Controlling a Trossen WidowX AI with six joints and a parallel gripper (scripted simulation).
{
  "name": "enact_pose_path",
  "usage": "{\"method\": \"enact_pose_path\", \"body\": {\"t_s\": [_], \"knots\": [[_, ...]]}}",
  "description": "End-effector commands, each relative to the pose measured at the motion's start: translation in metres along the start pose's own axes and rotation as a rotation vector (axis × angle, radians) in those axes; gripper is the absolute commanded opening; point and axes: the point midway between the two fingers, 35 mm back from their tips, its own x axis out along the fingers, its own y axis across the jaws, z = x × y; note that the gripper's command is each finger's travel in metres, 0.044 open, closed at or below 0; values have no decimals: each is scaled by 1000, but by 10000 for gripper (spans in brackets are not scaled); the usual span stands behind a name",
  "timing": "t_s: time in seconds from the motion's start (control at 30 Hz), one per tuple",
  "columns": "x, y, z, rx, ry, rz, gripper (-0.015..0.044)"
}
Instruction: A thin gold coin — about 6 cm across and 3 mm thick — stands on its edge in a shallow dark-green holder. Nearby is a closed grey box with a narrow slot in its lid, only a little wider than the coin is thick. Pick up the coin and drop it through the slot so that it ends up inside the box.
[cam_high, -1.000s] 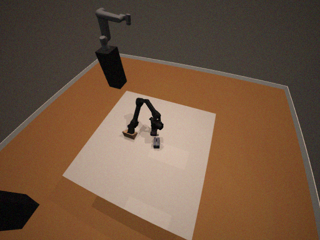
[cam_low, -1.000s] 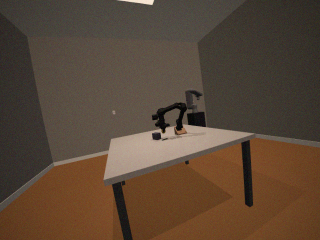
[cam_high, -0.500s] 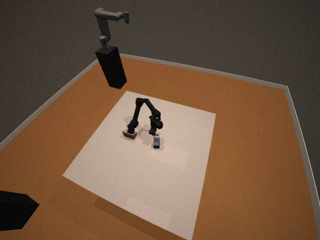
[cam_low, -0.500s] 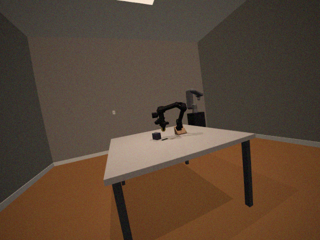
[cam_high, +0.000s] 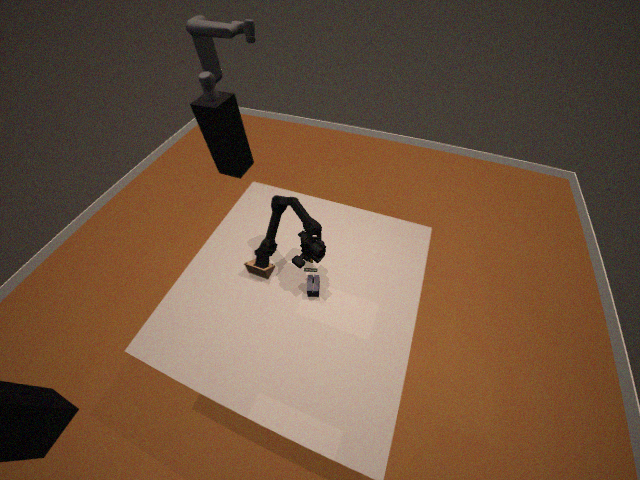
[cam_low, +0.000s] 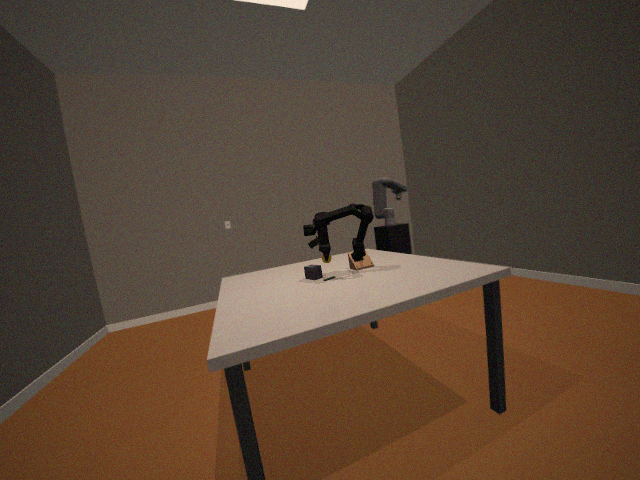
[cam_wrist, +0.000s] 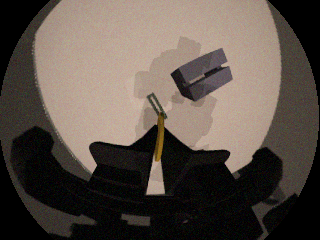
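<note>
My gripper (cam_wrist: 158, 127) (cam_low: 326, 256) is shut on the gold coin (cam_wrist: 160, 136) (cam_low: 326, 259), which is seen edge-on between the fingertips in the wrist view. The coin is held above the table. The dark-green holder (cam_wrist: 150, 100) (cam_high: 310, 269) (cam_low: 329, 279) lies on the table, empty, just ahead of the coin in the wrist view. The grey box (cam_wrist: 211, 84) (cam_high: 313, 292) (cam_low: 312, 272) stands on the table, up and to the right of the coin in the wrist view. Its slot runs slantwise to the coin's edge there. The coin is mostly hidden in the top view.
The arm's wooden base block (cam_high: 260, 269) (cam_low: 361, 261) stands on the white table (cam_high: 258, 330) (cam_low: 289, 304). The box stands close beside the holder. A grey arm (cam_high: 206, 49) (cam_low: 381, 198) on a black pedestal (cam_high: 225, 136) (cam_low: 393, 237) stands beyond the table.
</note>
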Motion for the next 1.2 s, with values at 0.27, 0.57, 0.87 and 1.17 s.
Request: {"method": "enact_pose_path", "body": {"t_s": [0.27, 0.57, 0.87, 1.17], "knots": [[-1, -1, 1, 412, -2, -6, 0], [-1, -1, 2, 724, -3, -5, 0], [-2, -1, 2, 879, -3, -5, 0], [-3, -9, 16, 879, -5, -6, 0]]}}
